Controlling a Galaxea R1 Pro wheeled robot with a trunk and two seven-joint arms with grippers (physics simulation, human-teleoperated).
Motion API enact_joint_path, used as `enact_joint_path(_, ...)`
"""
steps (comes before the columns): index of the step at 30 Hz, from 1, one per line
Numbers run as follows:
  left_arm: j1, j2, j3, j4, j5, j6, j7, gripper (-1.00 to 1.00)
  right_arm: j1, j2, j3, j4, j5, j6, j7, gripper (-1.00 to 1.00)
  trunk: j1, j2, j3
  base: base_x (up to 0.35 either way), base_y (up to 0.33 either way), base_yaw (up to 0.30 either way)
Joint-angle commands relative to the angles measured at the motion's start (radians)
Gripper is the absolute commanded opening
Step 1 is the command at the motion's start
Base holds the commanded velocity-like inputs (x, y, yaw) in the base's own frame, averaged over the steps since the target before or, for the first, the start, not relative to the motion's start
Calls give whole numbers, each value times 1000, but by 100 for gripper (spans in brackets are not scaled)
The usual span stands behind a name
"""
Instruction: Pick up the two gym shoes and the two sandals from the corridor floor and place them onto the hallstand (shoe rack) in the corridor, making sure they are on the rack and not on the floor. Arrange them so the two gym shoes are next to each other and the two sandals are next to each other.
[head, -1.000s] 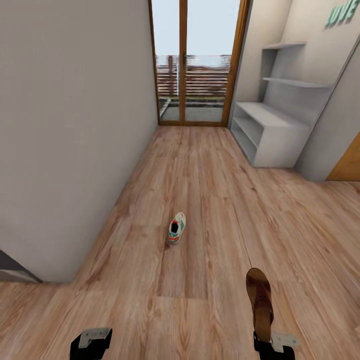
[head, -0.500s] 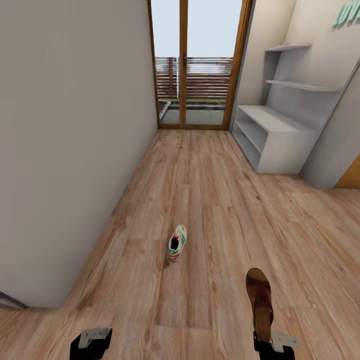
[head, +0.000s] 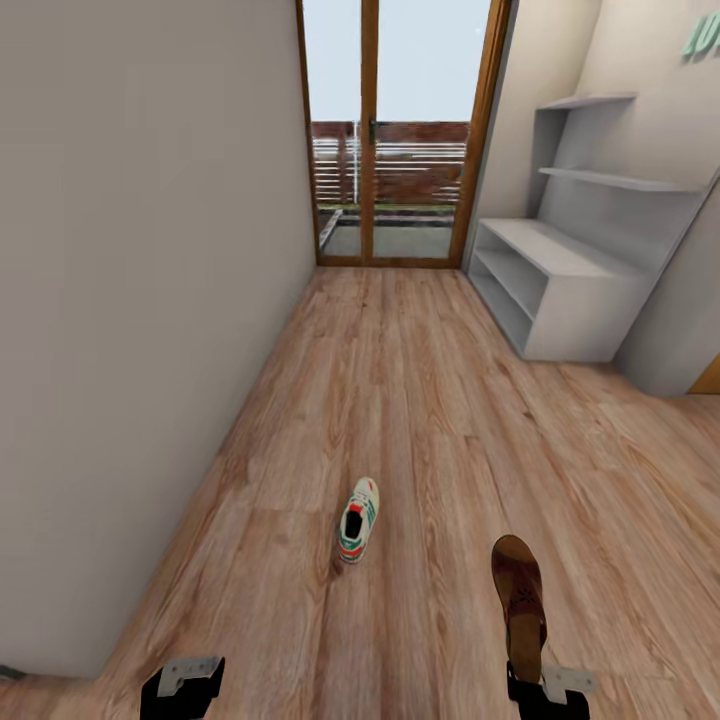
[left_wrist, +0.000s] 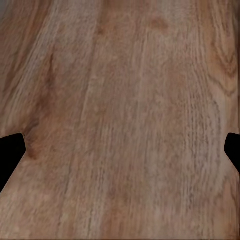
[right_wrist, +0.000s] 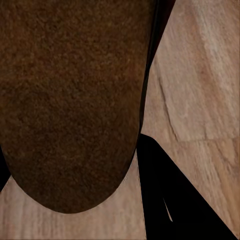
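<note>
One gym shoe (head: 357, 519), white with green stripes, lies on the corridor floor (head: 420, 400) ahead of me, between my arms. A dark brown sandal (head: 519, 598) sticks forward from my right gripper (head: 541, 690), which is shut on its heel end. In the right wrist view the sandal (right_wrist: 70, 100) sits close against a black finger (right_wrist: 172, 200). My left gripper (head: 181, 688) hangs open low on the left. In the left wrist view that gripper (left_wrist: 120, 150) has bare planks between its fingers. The light grey hallstand (head: 560, 290) stands far ahead on the right, its tiers bare.
A plain grey wall (head: 150, 300) runs along the left side. A glazed wooden door (head: 400, 140) closes the far end of the corridor. The hallstand's two wall shelves (head: 620, 180) hang above its bench. Open wood floor stretches between me and the hallstand.
The whole view has shifted as the base rolls forward: gym shoe, door and hallstand sit nearer and lower in the picture. Both grippers and the held sandal keep their places.
</note>
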Motion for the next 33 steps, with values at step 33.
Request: enact_joint_path(33, -187, 2, -6, -16, -28, 292, -12, 100, -19, -15, 2, -721, -10, 464, 50, -100, 0, 0, -1, 29, -16, 0)
